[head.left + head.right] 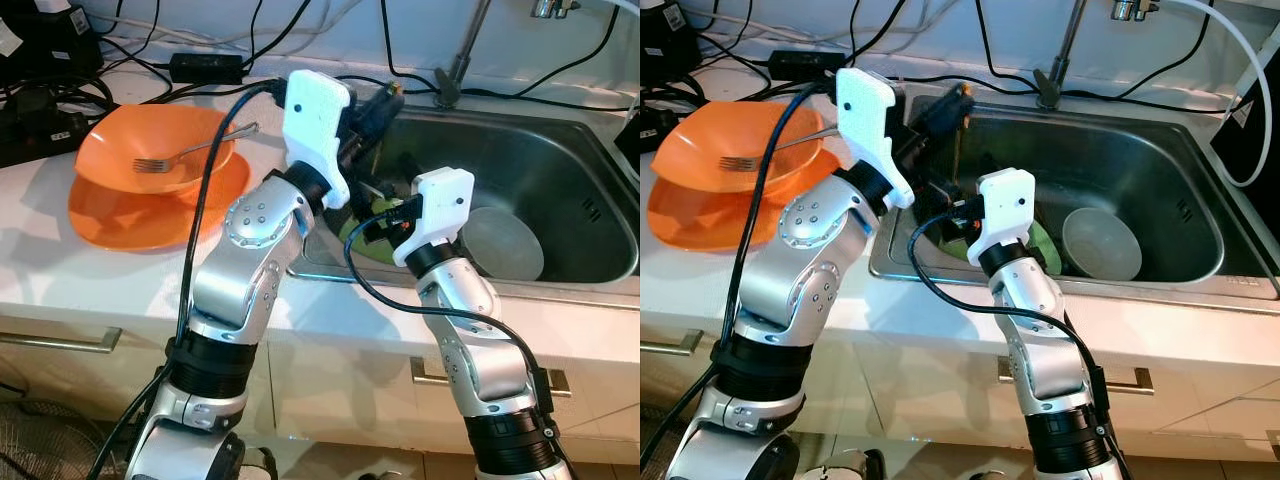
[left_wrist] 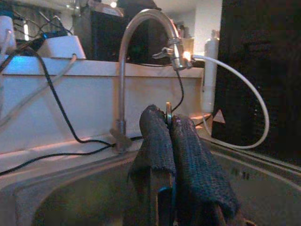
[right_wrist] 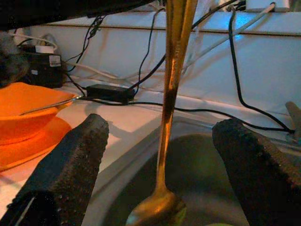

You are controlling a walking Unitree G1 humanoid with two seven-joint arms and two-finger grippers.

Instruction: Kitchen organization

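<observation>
My left gripper (image 1: 372,108) hangs over the left end of the steel sink (image 1: 560,125), shut on the handle of a gold spoon (image 3: 168,94). The spoon hangs straight down, its bowl near the height of the sink's rim. In the left wrist view the handle's tip sticks out between the closed fingers (image 2: 160,141). My right gripper (image 3: 160,125) is open just below and in front, one finger on each side of the spoon's shaft without touching it. In the sink lie a green plate (image 1: 1045,245) and a grey bowl (image 1: 503,243).
An orange bowl (image 1: 150,145) with a fork (image 1: 190,152) sits on an orange plate (image 1: 130,215) on the white counter at the left. The faucet (image 1: 455,60) rises behind the sink. Black cables and a power adapter (image 1: 205,67) run along the back wall.
</observation>
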